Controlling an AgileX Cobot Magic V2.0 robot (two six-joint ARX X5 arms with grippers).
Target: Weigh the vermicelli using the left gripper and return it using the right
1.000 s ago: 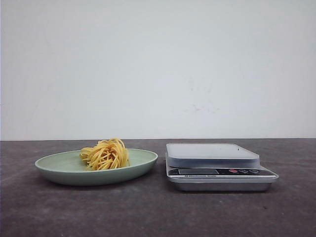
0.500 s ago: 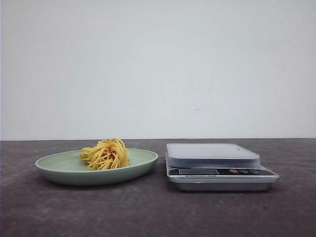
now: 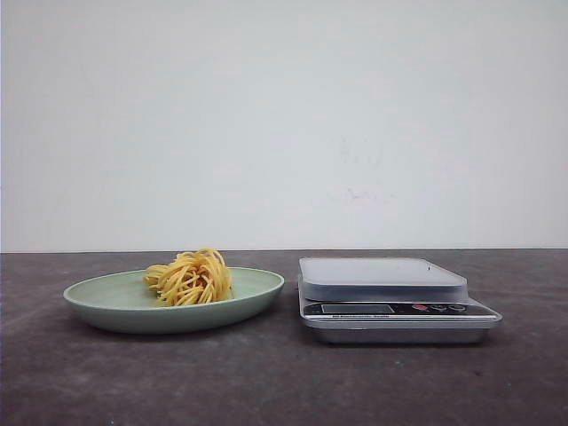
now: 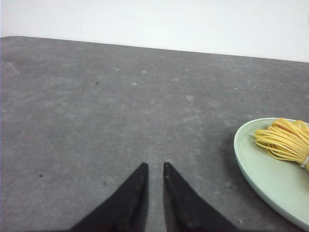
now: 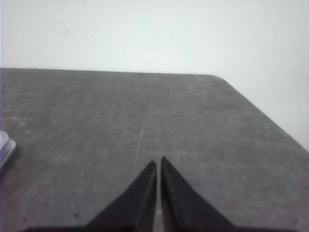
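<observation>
- Table (image 3: 266, 382): dark grey, mottled surface; a plain white wall stands behind it.
- Plate (image 3: 115, 306): pale green, shallow, oval; it rests flat on the table in the left half of the front view.
- Vermicelli (image 3: 189, 276): a yellow coiled bundle lying on the plate, right of the plate's centre. In the left wrist view the bundle (image 4: 285, 140) lies inside the plate's rim (image 4: 251, 164), with a small pale tie at one end.
- Scale (image 3: 390, 299): silver kitchen scale just right of the plate, apart from it by a narrow strip of table. Its flat weighing platform carries nothing. The front panel has a small display and coloured buttons; the reading is too small to tell.
- Left gripper (image 4: 155, 168): two black pointed fingers with only a narrow gap between their tips; almost closed and holding nothing. It hangs over bare table, with the plate and vermicelli off to one side and well apart from the fingertips.
- Right gripper (image 5: 158, 162): two black pointed fingers with the tips nearly touching; effectively closed and holding nothing. It hangs over bare table near a rounded table corner, and a corner of the scale (image 5: 5, 147) shows at the picture's edge.
- Neither gripper appears in the front view.
</observation>
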